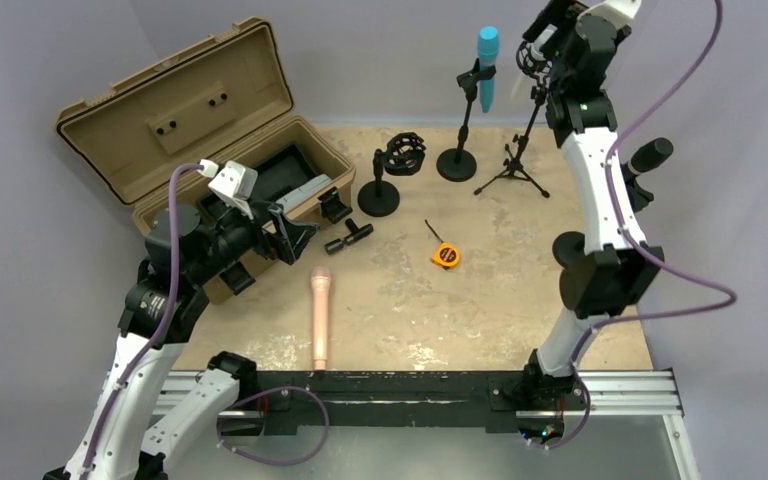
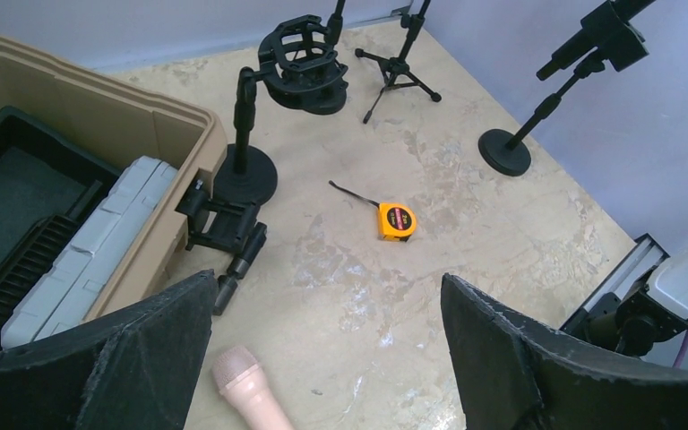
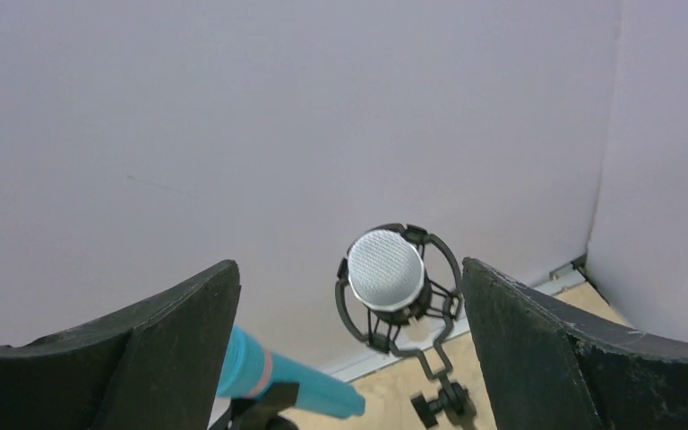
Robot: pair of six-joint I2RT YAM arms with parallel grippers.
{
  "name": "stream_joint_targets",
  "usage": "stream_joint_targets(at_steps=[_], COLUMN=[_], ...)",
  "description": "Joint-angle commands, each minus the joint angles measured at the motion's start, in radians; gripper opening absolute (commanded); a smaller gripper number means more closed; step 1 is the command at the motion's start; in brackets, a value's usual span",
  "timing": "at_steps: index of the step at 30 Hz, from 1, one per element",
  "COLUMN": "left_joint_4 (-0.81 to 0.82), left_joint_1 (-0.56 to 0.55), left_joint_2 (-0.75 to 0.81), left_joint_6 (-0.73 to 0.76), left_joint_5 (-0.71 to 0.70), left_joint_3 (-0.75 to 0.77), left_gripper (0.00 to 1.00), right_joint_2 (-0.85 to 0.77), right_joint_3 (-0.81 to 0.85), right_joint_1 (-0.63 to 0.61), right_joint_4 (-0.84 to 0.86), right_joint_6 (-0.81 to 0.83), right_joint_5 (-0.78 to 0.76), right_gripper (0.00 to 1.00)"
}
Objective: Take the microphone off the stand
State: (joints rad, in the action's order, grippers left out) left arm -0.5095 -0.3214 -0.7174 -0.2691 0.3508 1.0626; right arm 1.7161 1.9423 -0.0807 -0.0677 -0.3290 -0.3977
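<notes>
Overhead and wrist views of a two-arm rig at a mottled tan bench (image 1: 520, 300). The right tool (image 3: 348, 269) is raised at the far right corner, its fingers spread wide and gripping nothing. In its wrist view a silver-mesh microphone (image 3: 385, 269) appears between and beyond the two fingers, seated head-up in a black shock mount (image 3: 399, 327). From overhead this mount tops a tripod stand (image 1: 513, 165) at the far right of the bench. The arm hides much of the mount there, so whether the fingers touch it cannot be told. Just left of the tripod, a blue microphone (image 1: 487, 65) sits in the clip of a round-base stand (image 1: 457, 163). Left again, an empty mount (image 1: 400, 155) of the same kind stands on its own round base. The left tool (image 2: 327, 279) hovers at the near left, likewise released and holding nothing, near the head of a pink microphone (image 1: 319, 315). This one lies flat on the bench, its length running near to far. An orange tape measure (image 1: 445, 254) lies near the bench's middle. A tan case (image 1: 210, 130) stands open at the far left, and a small black clip (image 1: 350, 238) lies just beside its near right corner. A black microphone (image 2: 605, 36) sits on a further stand at the right edge.
</notes>
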Motion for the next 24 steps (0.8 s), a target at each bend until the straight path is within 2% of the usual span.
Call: stream_joint_targets(at_steps=[1,5,16,21,24], left_joint_4=[0.049,0.049,0.049,0.047,0.047], left_joint_1=[-0.004,-0.004,-0.004,-0.004,-0.004], left_joint_2=[0.01,0.006,-0.013,-0.017,-0.024], left_joint_6=[0.008,0.011,0.006,0.01,0.01], left_joint_5=[0.011,0.007,0.028,0.021,0.022], left_joint_3=[-0.004,-0.006,-0.001,-0.002,-0.003], left_gripper=[0.92,0.92,0.92,0.92,0.92], right_joint_2=[0.15,0.242,0.308,0.356,0.37], right_joint_3=[0.237,0.342,0.335,0.357,0.356], right_joint_1=[0.022,0.037,0.068,0.074,0.075], right_joint_4=[-0.098,-0.124,-0.1,-0.099,-0.081], right_joint_6=[0.076,0.104,0.132,0.149,0.157], right_joint_5=[0.124,0.115,0.1,0.127,0.165], right_gripper=[0.92,0.91,0.88,0.78,0.77])
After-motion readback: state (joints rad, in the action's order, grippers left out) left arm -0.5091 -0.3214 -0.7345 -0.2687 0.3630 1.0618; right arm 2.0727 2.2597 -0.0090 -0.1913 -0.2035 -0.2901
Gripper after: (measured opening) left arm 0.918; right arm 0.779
